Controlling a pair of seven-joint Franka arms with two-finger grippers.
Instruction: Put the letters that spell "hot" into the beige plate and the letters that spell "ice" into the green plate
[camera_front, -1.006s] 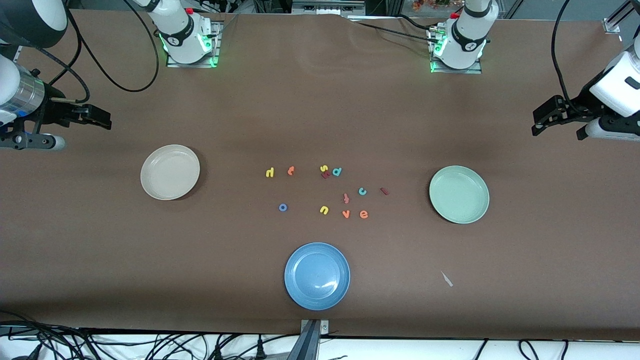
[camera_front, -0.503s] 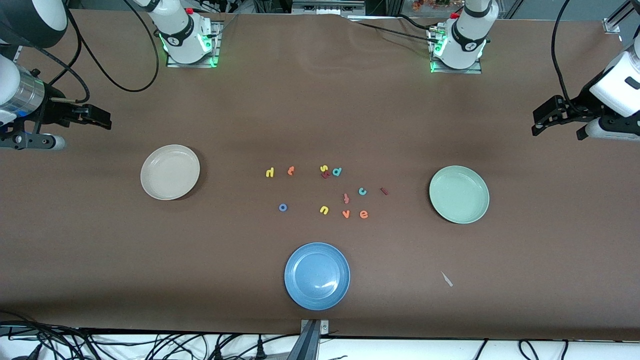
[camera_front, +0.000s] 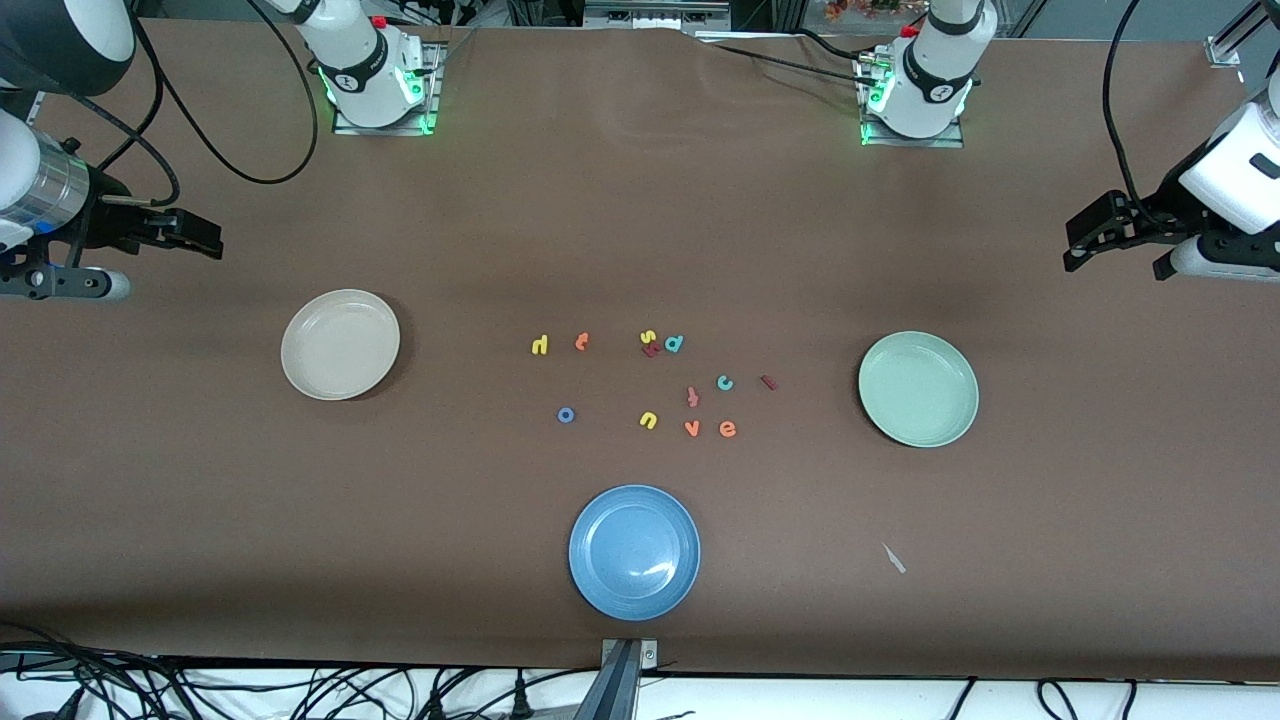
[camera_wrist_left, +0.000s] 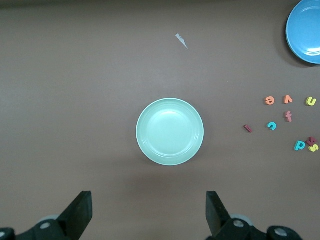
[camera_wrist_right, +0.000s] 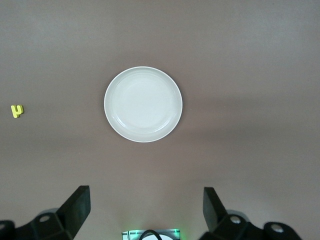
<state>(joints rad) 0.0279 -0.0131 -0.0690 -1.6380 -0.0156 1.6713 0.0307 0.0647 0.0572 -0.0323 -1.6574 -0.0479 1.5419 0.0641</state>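
In the front view we see 3 smooth round plates on brown matte table cover: beige plate (camera_front: 340, 344) toward the right arm's end, green plate (camera_front: 918, 389) toward the left arm's end, blue plate (camera_front: 634, 551) nearest the camera. Between them lie scattered foam letters: h (camera_front: 540, 345), t (camera_front: 582, 342), o (camera_front: 566, 415), c (camera_front: 725, 382), i (camera_front: 769, 381), e (camera_front: 728, 429). Nothing blocks them. Both arms wait, right gripper (camera_front: 190, 236) and left gripper (camera_front: 1085, 240) raised at the table's ends.

In the left wrist view, fingers (camera_wrist_left: 80, 215) stand spread over bare cover beside the green plate.

In the right wrist view, fingers (camera_wrist_right: 76, 206) stand spread near the beige plate.
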